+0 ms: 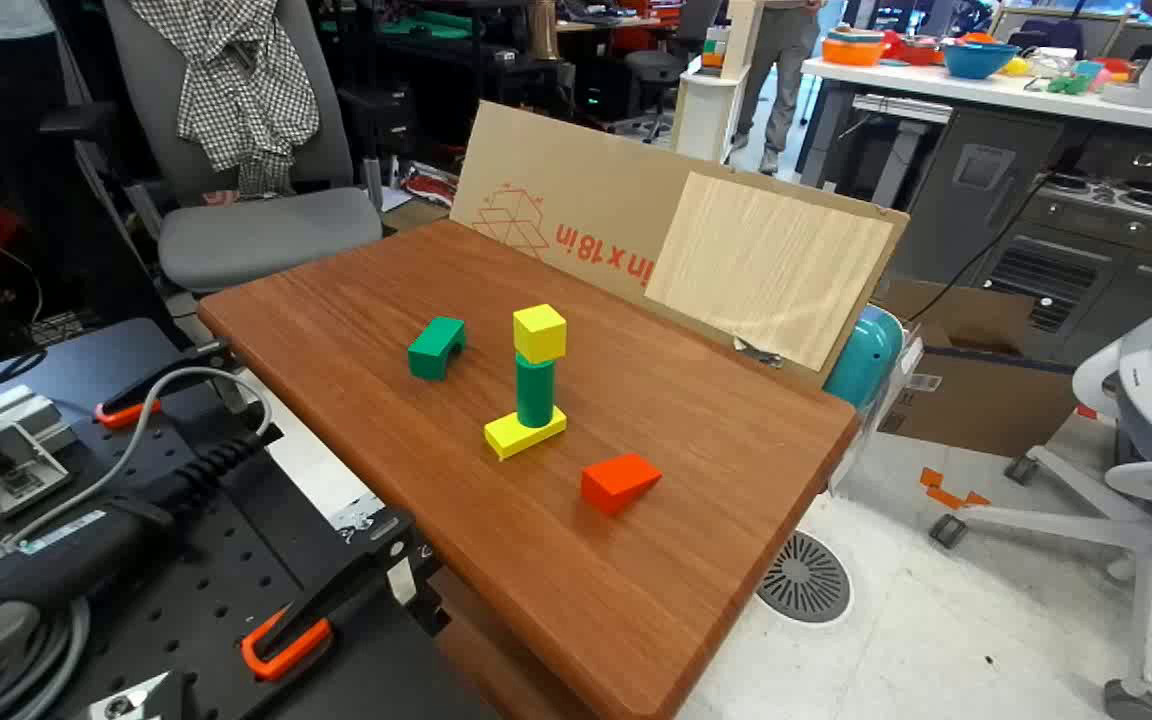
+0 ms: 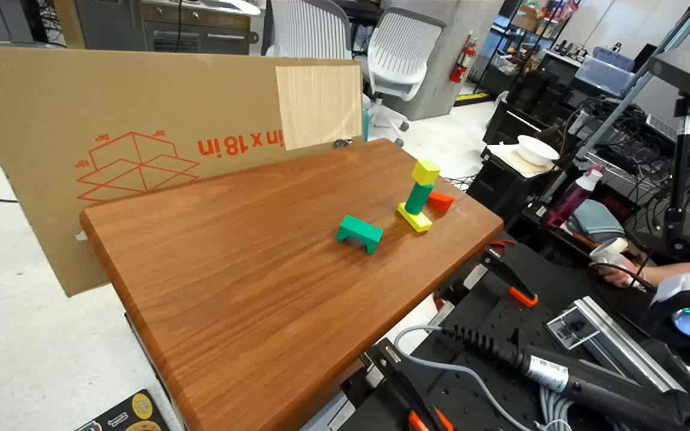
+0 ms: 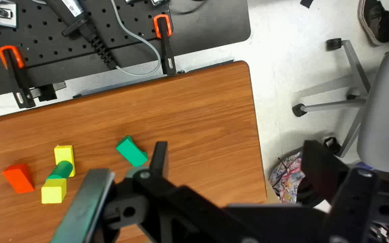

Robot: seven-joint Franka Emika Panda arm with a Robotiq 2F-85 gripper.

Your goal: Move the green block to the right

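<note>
Spanning the middle of both exterior views, the brown wooden surface (image 1: 366,290) carries the smaller items listed below. The cardboard panel (image 2: 39,108), second in size, stands along the far edge of the surface and fills the upper left of the frame in an exterior view. A pale wood-grain sheet (image 1: 771,265) lies flat against the panel, at its right end.

The gripper (image 3: 235,158) enters from the lower edge of the wrist view. Its two fingers are spread, with a wide gap between them.

The stack (image 2: 419,199) consists of a yellow flat block (image 1: 521,437) at the base, a green cylinder (image 1: 535,392) upright on it, and a yellow cube (image 1: 540,333) on top. It occupies the lower left of the wrist view.

The green block (image 1: 433,347) rests on the surface on its two legs, hollow side down. It sits left of the stack in both exterior views, apart from it. In the wrist view it appears left of centre, outside the finger gap.

The red block (image 1: 620,482), wedge-shaped, lies right of the stack in both exterior views.
</note>
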